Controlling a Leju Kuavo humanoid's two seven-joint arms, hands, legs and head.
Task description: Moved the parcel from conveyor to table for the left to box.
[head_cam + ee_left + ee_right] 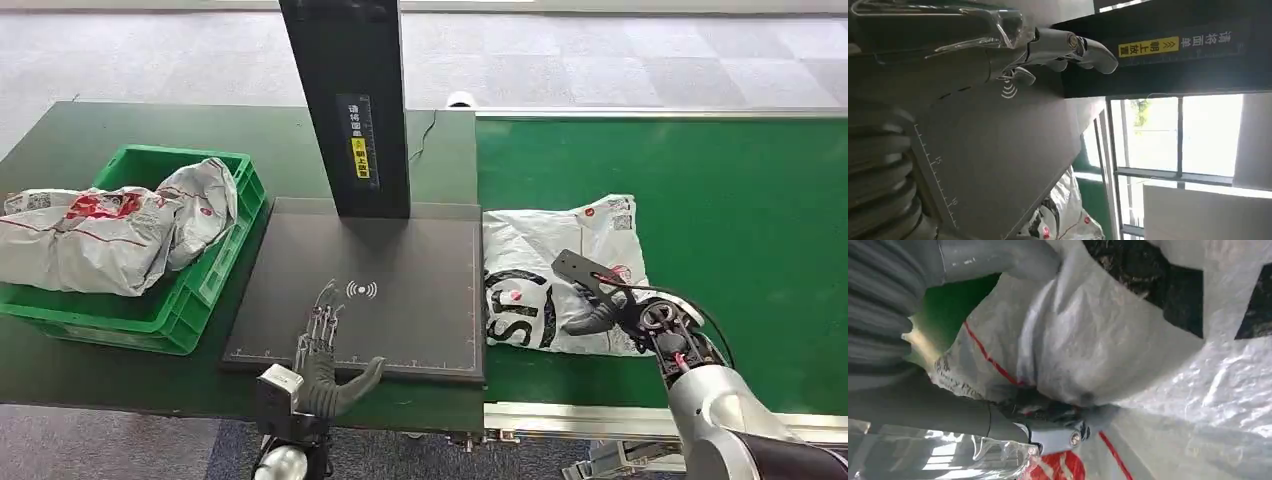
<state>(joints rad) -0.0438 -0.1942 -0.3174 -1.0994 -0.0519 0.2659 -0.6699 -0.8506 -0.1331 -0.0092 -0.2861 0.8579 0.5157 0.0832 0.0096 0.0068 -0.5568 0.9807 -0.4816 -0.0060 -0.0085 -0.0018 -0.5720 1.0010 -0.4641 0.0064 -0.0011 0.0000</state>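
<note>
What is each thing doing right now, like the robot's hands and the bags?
Right hand: grips the white parcel's upper face.
White parcel: lies flat on the green conveyor, crumpled at the grip.
Left hand: holds nothing, fingers spread over the dark pad.
Green crate: holds a crumpled grey bag.

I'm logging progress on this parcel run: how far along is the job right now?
Done: grey parcels already fill the green crate. In hand: the right hand grips the white parcel, which lies on the green conveyor. Left: carrying it onto the dark scan pad, where the left hand rests open, then boxing it.
</note>
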